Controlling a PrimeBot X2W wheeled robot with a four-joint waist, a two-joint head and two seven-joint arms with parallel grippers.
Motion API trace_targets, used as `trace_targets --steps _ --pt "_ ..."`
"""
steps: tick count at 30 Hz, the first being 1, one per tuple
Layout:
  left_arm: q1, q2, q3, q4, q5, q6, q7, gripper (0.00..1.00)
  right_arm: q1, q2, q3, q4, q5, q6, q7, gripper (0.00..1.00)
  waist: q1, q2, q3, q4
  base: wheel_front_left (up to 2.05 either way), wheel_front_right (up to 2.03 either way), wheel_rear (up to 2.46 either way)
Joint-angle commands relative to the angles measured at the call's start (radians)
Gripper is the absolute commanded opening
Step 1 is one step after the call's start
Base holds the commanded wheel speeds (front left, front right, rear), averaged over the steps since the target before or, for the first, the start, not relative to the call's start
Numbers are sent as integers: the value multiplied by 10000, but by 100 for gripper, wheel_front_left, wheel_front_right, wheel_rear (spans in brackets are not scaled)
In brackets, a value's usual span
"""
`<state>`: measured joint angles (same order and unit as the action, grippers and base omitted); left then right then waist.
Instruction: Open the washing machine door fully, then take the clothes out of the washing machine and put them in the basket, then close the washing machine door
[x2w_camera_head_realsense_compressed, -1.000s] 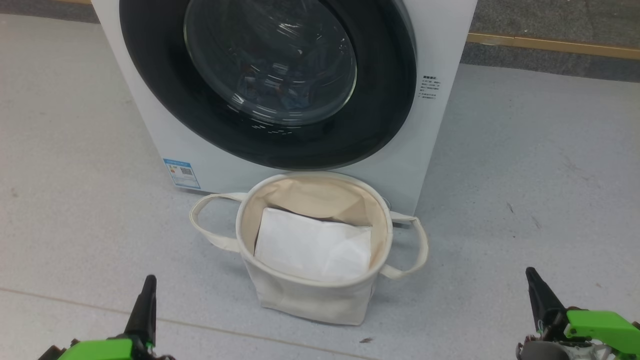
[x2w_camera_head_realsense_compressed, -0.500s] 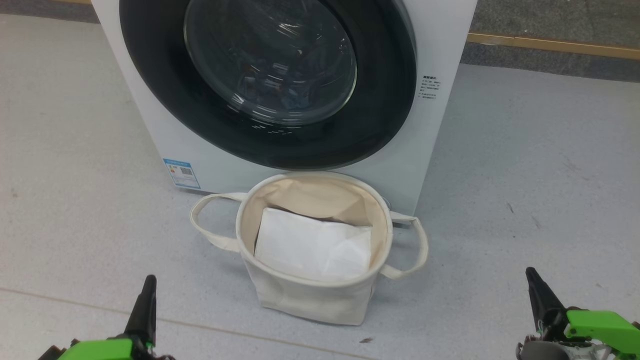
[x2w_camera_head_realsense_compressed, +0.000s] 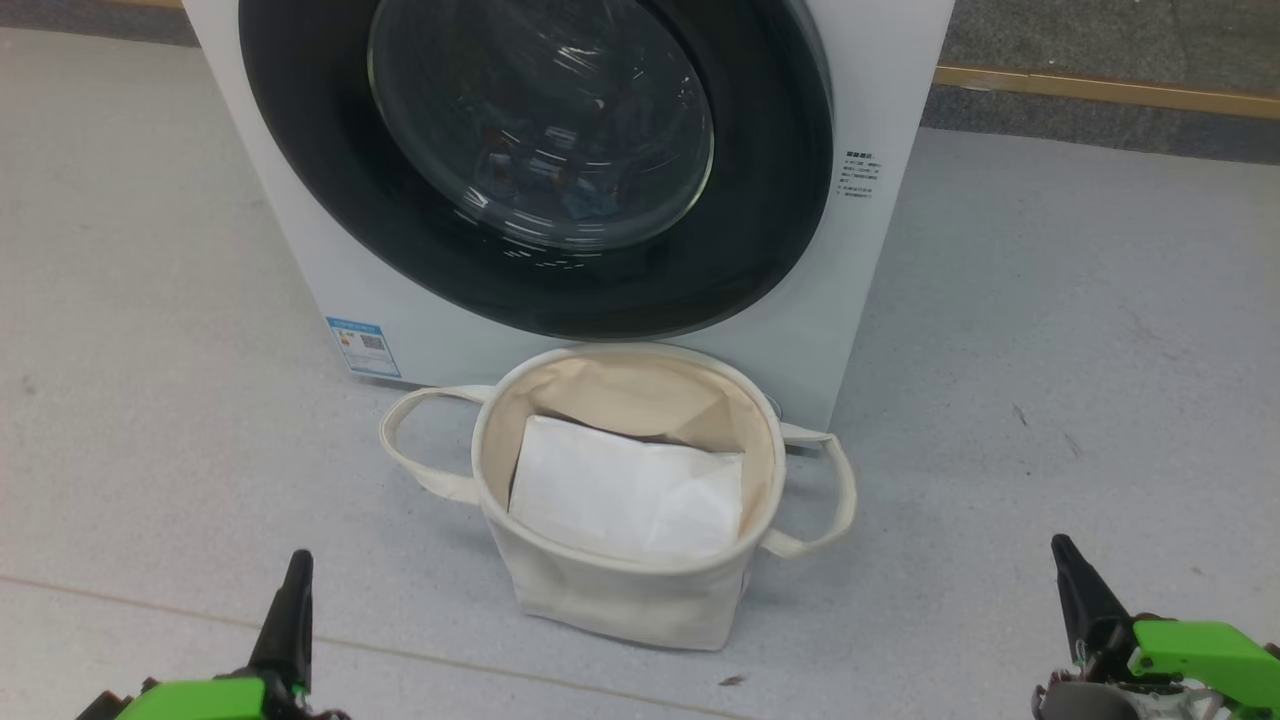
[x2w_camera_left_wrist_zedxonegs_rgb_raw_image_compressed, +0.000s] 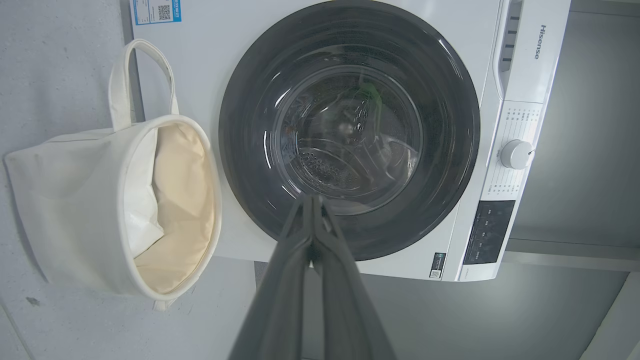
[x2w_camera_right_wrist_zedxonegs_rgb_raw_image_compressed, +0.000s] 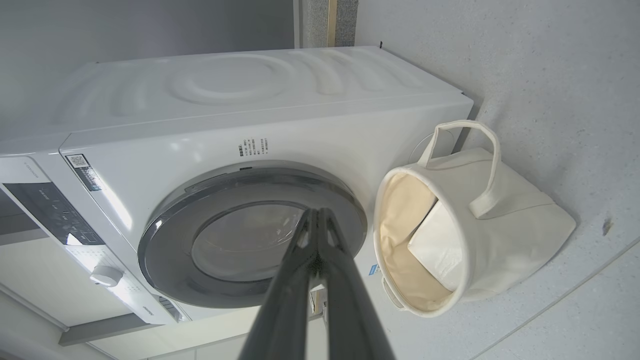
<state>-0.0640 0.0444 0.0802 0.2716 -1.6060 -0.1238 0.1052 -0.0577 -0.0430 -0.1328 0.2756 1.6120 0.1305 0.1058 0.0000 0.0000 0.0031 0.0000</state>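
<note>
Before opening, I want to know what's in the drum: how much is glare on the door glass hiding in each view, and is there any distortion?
Head view: streaky reflections smear the glass of the washing machine door; contents are dark blurs. Left wrist view: only thin highlights, the perforated drum reads clearly; the washing machine bows slightly from the wide angle. Right wrist view: glass is washed-out pale grey, unreadable.

Hardly any change across the head view: no shift of framing, no move of left gripper or right gripper; at most a faint flicker among the reflections in the glass of the washing machine door
</note>
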Motion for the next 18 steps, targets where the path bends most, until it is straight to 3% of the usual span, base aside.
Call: trace_targets --steps 1,6,7,18 --pt "-439 58 331 -268 -30 -69 77 0 -502 -72 194 -309 -30 2 72 0 0 0 0 0 0 0 0" --pt "-439 58 331 -268 -30 -69 77 0 -502 -72 194 -309 -30 2 72 0 0 0 0 0 0 0 0" --pt "0 0 1 0 0 0 -1 100 -1 0 0 -1 -1 0 -1 100 0 0 0 0 0 0 0" --pt "176 -22 -17 328 101 1 -231 100 85 44 91 309 -179 2 -231 100 22 0 -14 18 0 0 0"
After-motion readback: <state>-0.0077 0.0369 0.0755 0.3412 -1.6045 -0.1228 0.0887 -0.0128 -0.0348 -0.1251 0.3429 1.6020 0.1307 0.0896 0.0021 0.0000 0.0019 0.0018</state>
